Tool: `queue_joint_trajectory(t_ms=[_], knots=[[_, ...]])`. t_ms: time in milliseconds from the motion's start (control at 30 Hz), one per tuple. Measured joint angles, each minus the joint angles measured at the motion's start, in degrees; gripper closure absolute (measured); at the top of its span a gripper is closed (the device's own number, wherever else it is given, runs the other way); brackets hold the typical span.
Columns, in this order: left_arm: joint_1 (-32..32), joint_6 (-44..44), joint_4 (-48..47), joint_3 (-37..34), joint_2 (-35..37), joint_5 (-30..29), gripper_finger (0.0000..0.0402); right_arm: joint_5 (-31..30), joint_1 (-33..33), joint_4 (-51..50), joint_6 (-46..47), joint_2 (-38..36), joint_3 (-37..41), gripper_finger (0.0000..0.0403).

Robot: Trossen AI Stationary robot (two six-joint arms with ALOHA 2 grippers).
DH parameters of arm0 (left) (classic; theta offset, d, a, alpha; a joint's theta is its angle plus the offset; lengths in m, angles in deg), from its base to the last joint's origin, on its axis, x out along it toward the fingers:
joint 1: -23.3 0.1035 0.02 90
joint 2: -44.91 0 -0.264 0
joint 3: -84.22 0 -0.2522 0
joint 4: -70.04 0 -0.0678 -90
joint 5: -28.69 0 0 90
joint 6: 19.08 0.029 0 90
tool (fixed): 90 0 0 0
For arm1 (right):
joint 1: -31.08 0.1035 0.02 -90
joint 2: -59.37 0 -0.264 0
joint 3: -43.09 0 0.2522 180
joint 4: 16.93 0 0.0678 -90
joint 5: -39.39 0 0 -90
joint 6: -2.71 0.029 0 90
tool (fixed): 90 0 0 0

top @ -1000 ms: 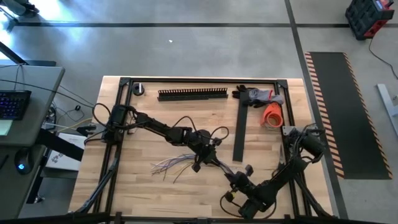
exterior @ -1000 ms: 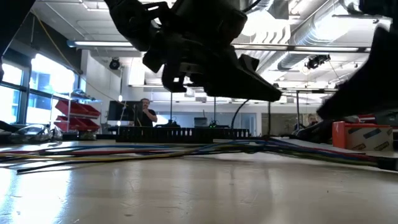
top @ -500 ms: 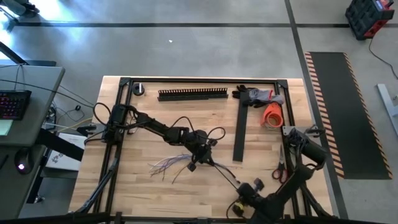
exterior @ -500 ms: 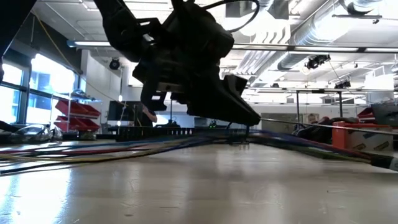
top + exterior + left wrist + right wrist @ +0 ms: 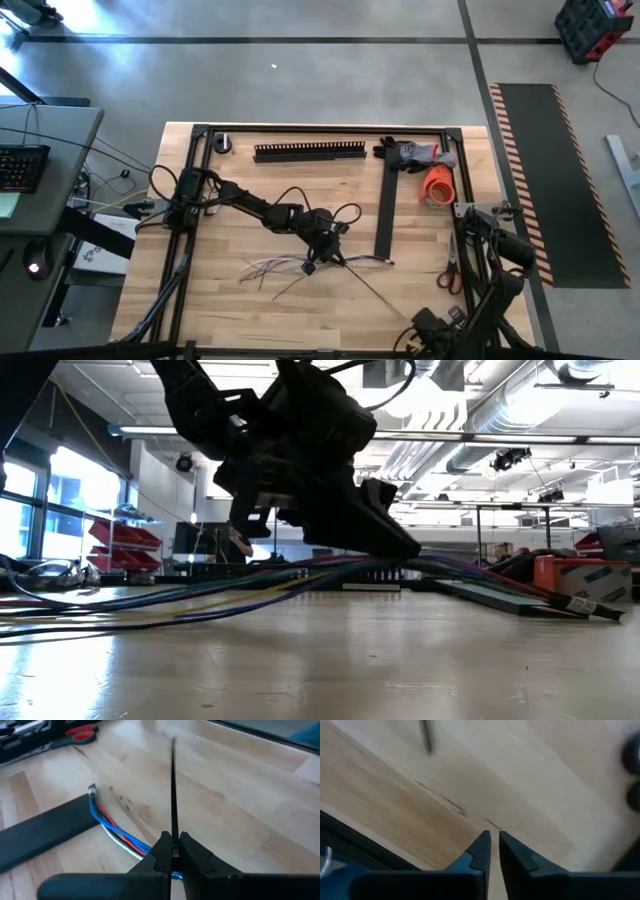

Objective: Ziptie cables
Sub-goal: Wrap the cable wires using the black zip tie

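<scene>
From above, we see the left gripper (image 5: 312,264) at mid-table, closed over the cables (image 5: 268,268), whose frayed ends fan out toward the left arm's side. A thin black ziptie (image 5: 372,290) runs from the gripper slantwise toward the near right corner. The right gripper (image 5: 418,340) sits at the near edge of the table, well apart from the bundle. A black strip (image 5: 385,210) lies beside the cables' other end; scissors (image 5: 452,275) lie by the right frame rail, and a slotted duct (image 5: 309,151) lies along the far side.

At table height, we see the left gripper (image 5: 395,545) low over the wood, with the cables (image 5: 180,595) streaming out beneath it — blue, purple and yellow strands rising off the table.

In the left wrist view, the fingers (image 5: 161,851) are pinched shut on the ziptie (image 5: 173,790), which stands straight out from between them. The cables (image 5: 112,827) pass just under the tips, their end touching the strip (image 5: 45,832). The scissors (image 5: 75,735) lie farther off.

In the right wrist view, the gripper (image 5: 490,840) holds nothing — its fingertips are nearly together, a narrow gap between them, above bare wood.
</scene>
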Motion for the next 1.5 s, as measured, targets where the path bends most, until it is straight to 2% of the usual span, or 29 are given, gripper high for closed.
queue_joint_trajectory(t_ms=[67, 133, 267, 333, 500, 600, 733, 900, 1033, 1267, 1500], knots=[[0.0, 0.0, 0.1, 0.0, 0.0, 0.0, 0.0401, 2.0, 1.0, 0.0, 2.1, 0.0, 0.0, 0.0368], [0.0, 0.0, 0.0, 0.0, 0.0, 0.0, 0.0401, -0.2, 2.5, -0.1, 5.7, 0.0, 0.0, 0.0354], [0.0, 0.0, 0.1, 0.0, 0.0, 0.0, 0.0401, -11.9, 3.3, 0.0, 8.7, 0.0, 0.0, 0.0319], [-0.1, 0.0, 0.1, 0.0, 0.0, 0.0, 0.0401, -18.4, 1.5, 0.1, 6.7, 0.0, 0.2, 0.0300], [-0.3, -0.3, 0.1, 0.0, 0.0, 0.0, 0.0401, -42.3, -3.8, 2.1, 0.0, 0.0, 1.7, 0.0256], [-0.4, -0.3, 0.2, 0.0, 0.0, 0.1, 0.0401, -48.5, -8.1, 6.3, -6.9, 0.0, 3.4, 0.0232], [-0.4, -0.9, 0.0, 0.0, 0.0, 0.1, 0.0401, -49.5, -13.0, 17.0, -19.5, 0.0, 7.2, 0.0207], [-0.4, -1.5, -0.4, 0.0, 0.0, 0.1, 0.0401, -56.4, -16.5, 37.2, -31.9, 0.0, 15.1, 0.0197], [-0.7, -2.4, -0.5, 0.0, 0.0, 0.1, 0.0401, -53.2, -18.7, 46.6, -39.9, 0.0, 19.1, 0.0197], [-1.0, -3.3, -0.5, 0.0, 0.0, 0.2, 0.0401, -44.9, -20.1, 46.5, -48.2, 0.0, 16.9, 0.0209], [-1.0, -3.3, -0.4, 0.0, 0.0, 0.2, 0.0401, -44.8, -21.5, 40.0, -49.1, 0.0, 13.5, 0.0227]])
